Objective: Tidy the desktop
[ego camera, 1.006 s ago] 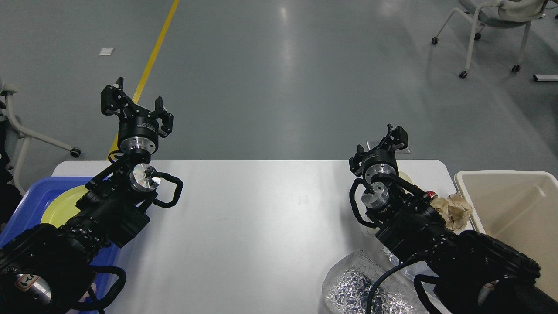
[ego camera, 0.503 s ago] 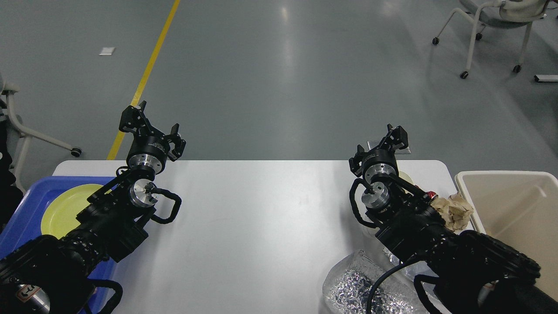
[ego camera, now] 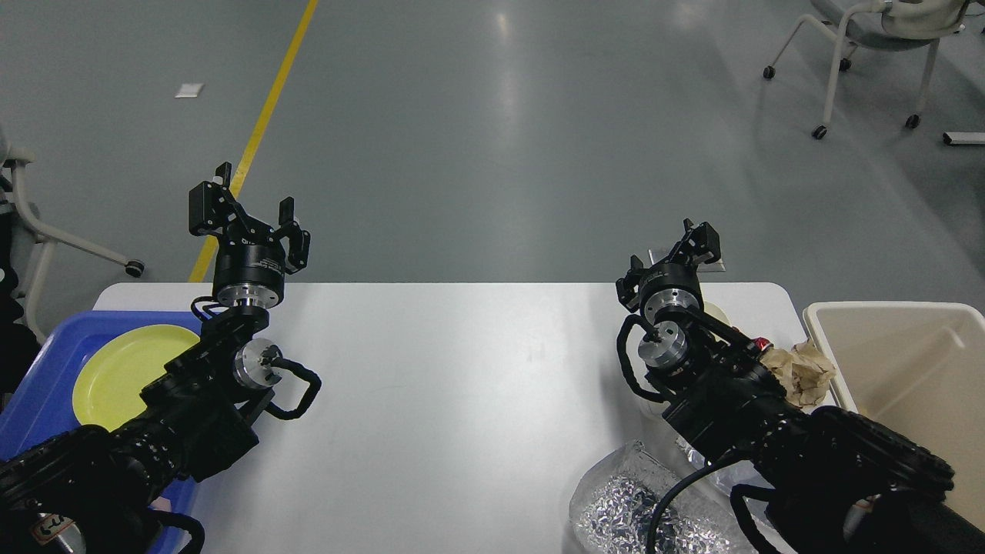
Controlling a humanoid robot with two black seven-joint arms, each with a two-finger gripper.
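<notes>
The large white rounded-corner desktop (ego camera: 462, 400) fills the frame's middle, below both grippers. I judge I'm between picks — next comes reaching for the crumpled brown paper (ego camera: 804, 371) at right. My left gripper (ego camera: 250, 214) hangs spread and empty upper left; my right gripper (ego camera: 677, 254) — jaws I cannot tell.

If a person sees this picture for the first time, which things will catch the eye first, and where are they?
First come the two black arms over the white desktop, the left gripper raised with open jaws. Next, the yellow plate in the blue tray at the left edge. At the right, crumpled brown paper lies beside the beige bin.
</notes>
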